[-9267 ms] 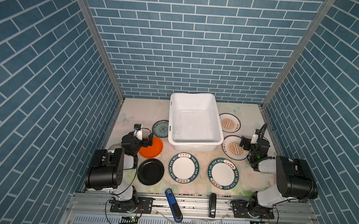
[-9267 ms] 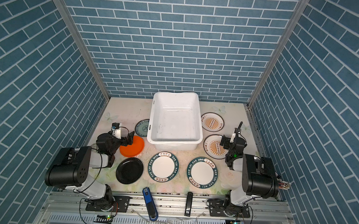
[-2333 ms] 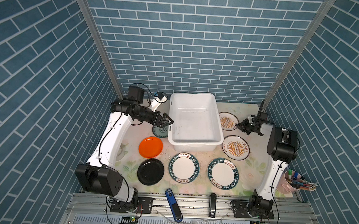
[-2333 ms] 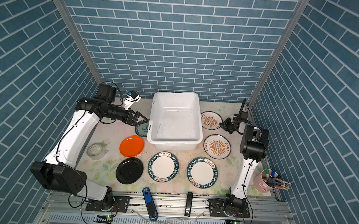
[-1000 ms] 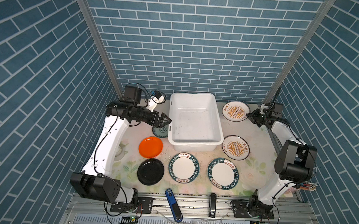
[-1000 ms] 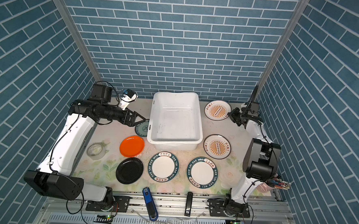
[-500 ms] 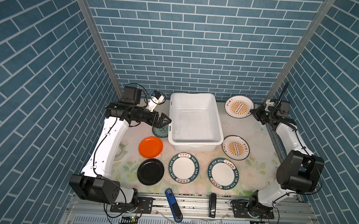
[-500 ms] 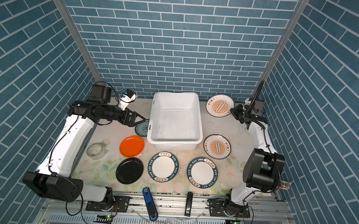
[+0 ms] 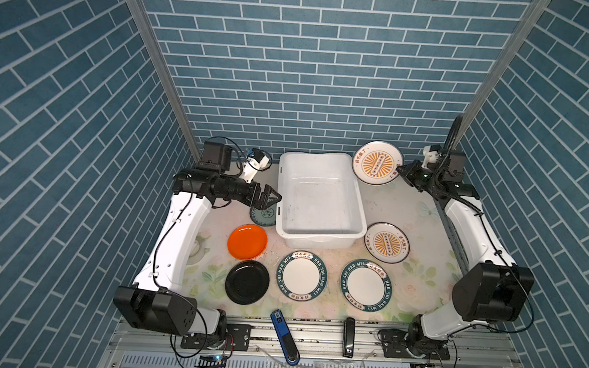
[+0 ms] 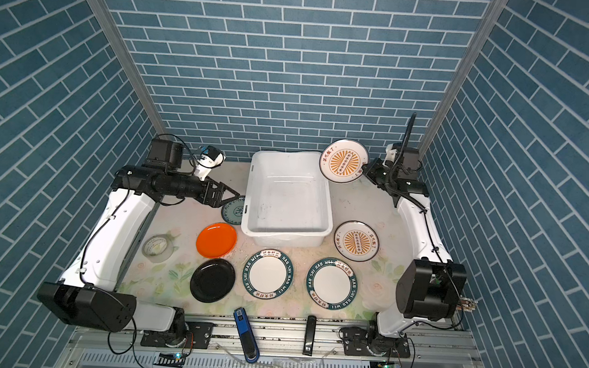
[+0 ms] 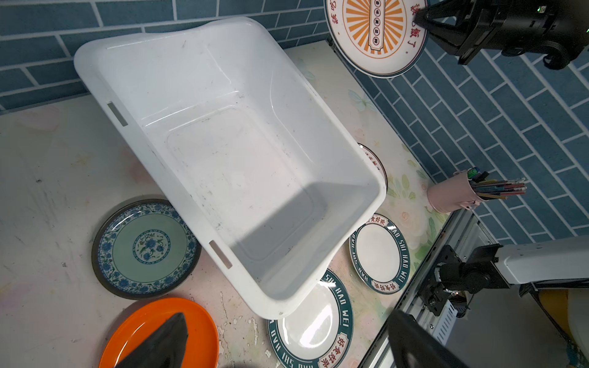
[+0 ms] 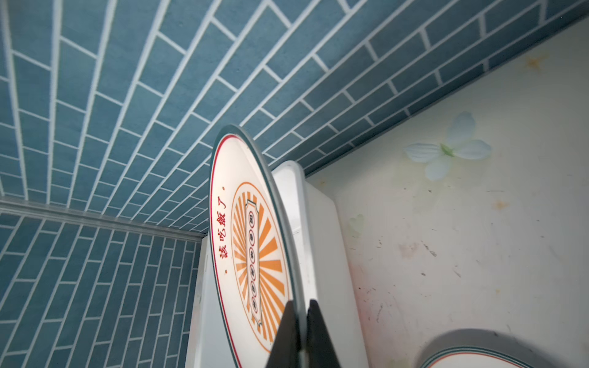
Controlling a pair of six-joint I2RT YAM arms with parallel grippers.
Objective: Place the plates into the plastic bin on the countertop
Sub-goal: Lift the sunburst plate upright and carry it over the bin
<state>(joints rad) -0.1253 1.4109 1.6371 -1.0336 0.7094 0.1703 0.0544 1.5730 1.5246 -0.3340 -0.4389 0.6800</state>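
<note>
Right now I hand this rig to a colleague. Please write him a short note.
Right gripper: shut on the rim of a sunburst plate, held in the air beside the far right corner of the bin.
Left gripper: open, raised near the small teal plate, left of the bin.
Done: nothing; the bin is empty.
Left: all seven plates. Six lie on the countertop: the teal one, orange plate, black plate, two lettered plates, second sunburst plate.
</note>
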